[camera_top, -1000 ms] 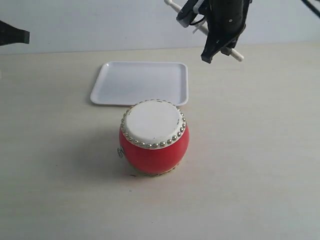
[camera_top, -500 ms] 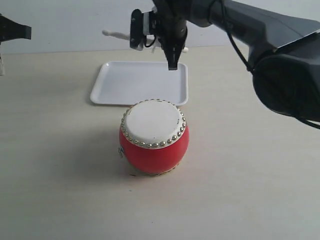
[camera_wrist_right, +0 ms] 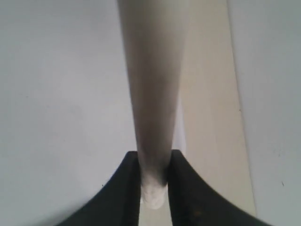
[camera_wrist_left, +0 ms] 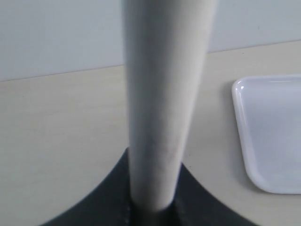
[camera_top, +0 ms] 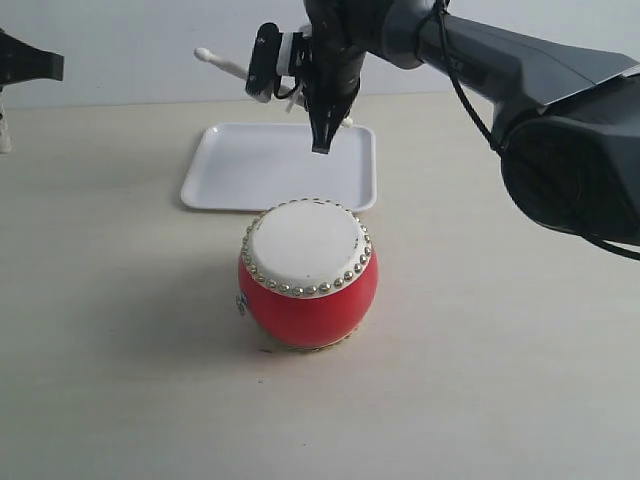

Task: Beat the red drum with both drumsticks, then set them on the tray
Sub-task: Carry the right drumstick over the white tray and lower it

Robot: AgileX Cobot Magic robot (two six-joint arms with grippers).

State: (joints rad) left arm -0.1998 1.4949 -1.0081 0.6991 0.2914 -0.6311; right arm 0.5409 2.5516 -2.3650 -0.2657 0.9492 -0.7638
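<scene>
Jaws of the left gripper [camera_wrist_left: 153, 205] were clenched on the first drumstick [camera_wrist_left: 162, 94], which ran straight out from between them. That arm showed only at the far left edge of the exterior view, so its jaws stood well apart from everything else, with the tray [camera_top: 215, 190] off to their right and the red drum [camera_top: 308, 300] farther right and nearer the camera. Neither thing was touched by that stick. Over at the right gripper [camera_top: 322, 125], the jaws were likewise closed on the second drumstick [camera_top: 225, 64], whose rounded tip stuck out to their left. These jaws hung above the tray's far right part, pointing down at it but not yet touching, and the drum sat on the table [camera_top: 500, 380] below them and toward the camera, just beside the tray's near rim. Nothing lay in the tray. Whether the drum had been beaten could not be told, but the right jaws' place over the tray suggested the putting-down stage. Both sticks remained to be released there, the first one after a long carry across.
</scene>
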